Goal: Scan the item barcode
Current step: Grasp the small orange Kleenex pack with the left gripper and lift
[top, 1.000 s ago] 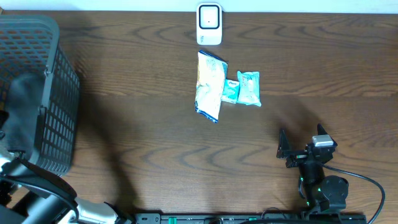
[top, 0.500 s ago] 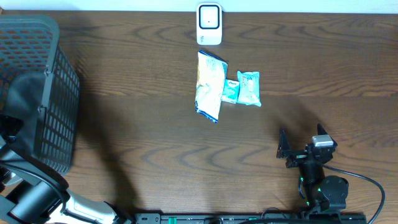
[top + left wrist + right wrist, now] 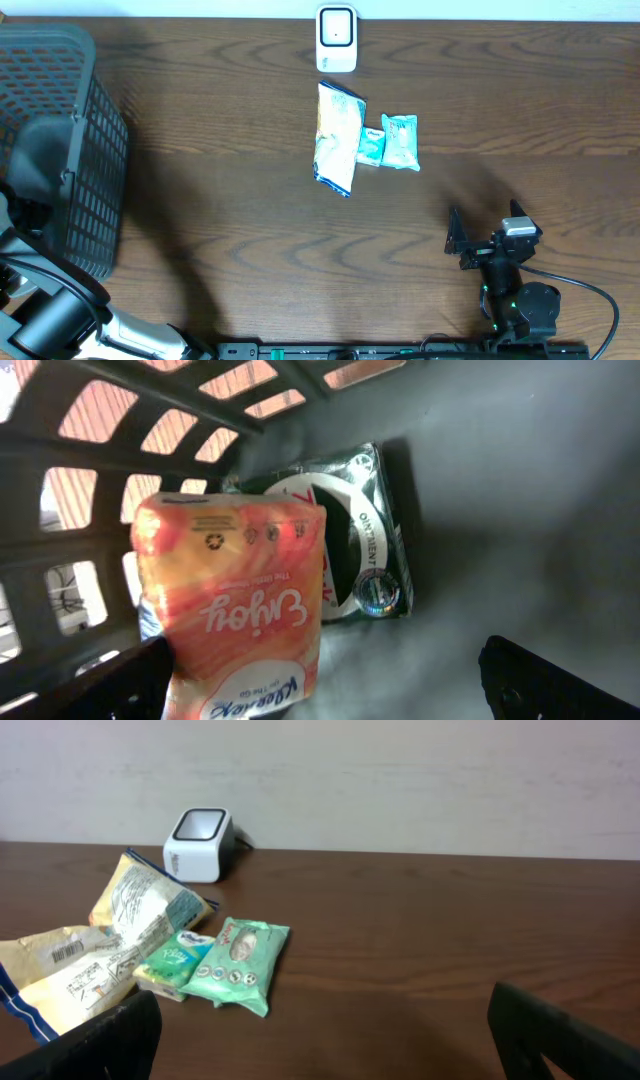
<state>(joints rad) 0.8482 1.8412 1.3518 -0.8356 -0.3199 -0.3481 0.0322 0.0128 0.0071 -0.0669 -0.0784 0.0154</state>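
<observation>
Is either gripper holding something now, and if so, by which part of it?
Nothing is held. The left gripper hangs open in the basket, facing an orange pack; the right gripper is open too.

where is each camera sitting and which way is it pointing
Overhead: above the table, looking straight down at basket, scanner and snack bag; left arm and right arm show near the bottom edge.
Left wrist: inside the basket, facing an orange pack and a dark packet; open fingers at the bottom corners.
Right wrist: low over the table, facing scanner and wall; open fingers at the bottom corners.
Shared: overhead and right wrist both show scanner and snack bag.
</observation>
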